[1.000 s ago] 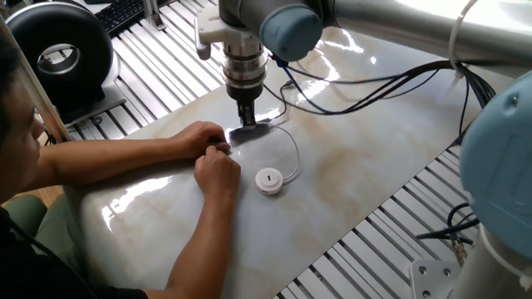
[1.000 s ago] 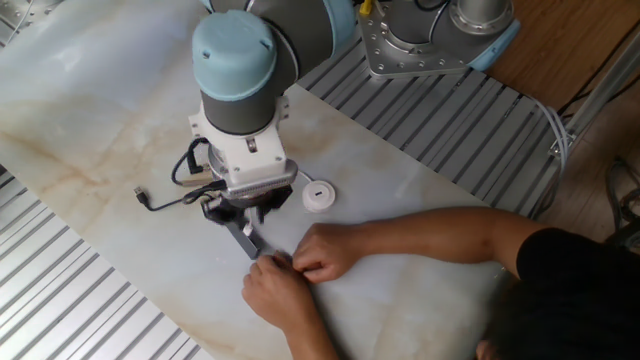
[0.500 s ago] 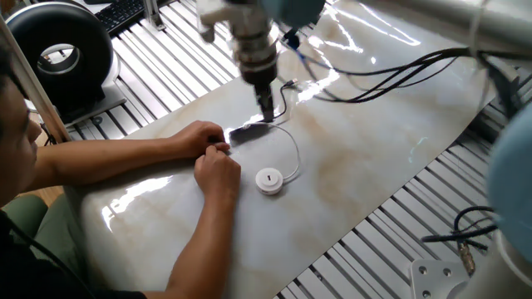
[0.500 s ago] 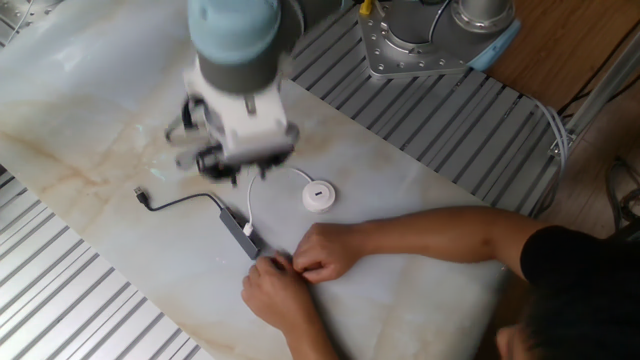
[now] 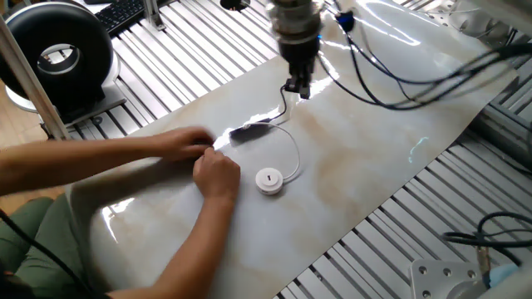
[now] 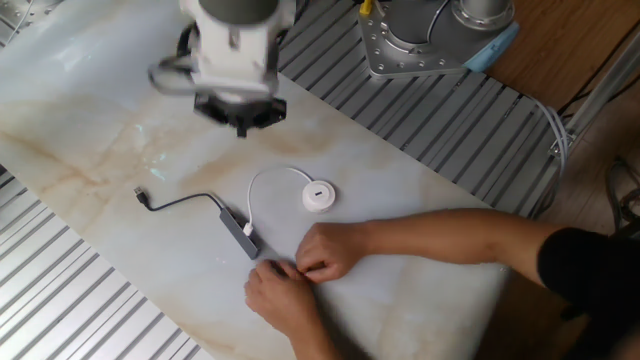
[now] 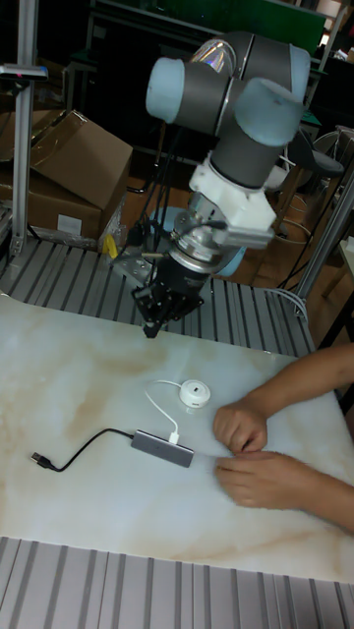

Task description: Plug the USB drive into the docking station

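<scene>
The docking station [image 6: 238, 232] is a slim grey bar lying flat on the marble table, also visible as docking station [image 7: 164, 448] and docking station [image 5: 249, 130]. Its black cable runs out to a small plug [image 6: 143, 197]. The USB drive [image 6: 318, 195], a white round puck, rests beside it. The puck's thin white cable loops round and its end touches the bar's side. My gripper [image 7: 149, 326] hangs in the air well away from the bar, its fingers drawn to a point and holding nothing. It is blurred in two of the views.
A person's two hands [image 6: 325, 250] rest on the table at the near end of the docking station, fingers together. Ribbed metal decking [image 5: 191, 58] surrounds the marble slab. A black round device [image 5: 58, 50] stands off the slab's corner.
My gripper has let go of the docking station, risen and swung away toward the far side of the table. The bar, puck and hands stay where they were.
</scene>
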Motion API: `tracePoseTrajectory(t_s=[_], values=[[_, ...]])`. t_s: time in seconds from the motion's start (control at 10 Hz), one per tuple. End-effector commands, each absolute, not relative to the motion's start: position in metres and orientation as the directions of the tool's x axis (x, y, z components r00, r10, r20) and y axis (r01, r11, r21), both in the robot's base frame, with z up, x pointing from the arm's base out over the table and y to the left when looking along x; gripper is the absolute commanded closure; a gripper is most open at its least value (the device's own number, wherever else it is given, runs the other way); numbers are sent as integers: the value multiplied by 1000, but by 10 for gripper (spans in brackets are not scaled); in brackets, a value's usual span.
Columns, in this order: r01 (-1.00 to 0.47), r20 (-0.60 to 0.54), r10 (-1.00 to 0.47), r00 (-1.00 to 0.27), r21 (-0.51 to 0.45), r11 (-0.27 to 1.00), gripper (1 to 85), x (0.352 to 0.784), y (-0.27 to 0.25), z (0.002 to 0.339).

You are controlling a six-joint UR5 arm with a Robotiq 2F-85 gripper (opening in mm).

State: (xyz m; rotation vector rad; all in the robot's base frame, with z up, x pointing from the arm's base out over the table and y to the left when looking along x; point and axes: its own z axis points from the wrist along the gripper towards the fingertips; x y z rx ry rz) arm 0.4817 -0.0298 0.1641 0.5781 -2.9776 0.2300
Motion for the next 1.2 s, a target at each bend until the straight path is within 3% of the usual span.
tracePoseTrajectory(t_s=[0.0,0.2,0.8,1.1], values=[[-150,57,-144,-988,-122,981,843,463,-36,173],[-76,94,-64,-994,-141,987,843,463,-42,165],[-18,91,-17,-996,-17,1000,843,471,-21,152],[2,104,9,-995,-68,998,843,481,-26,142]])
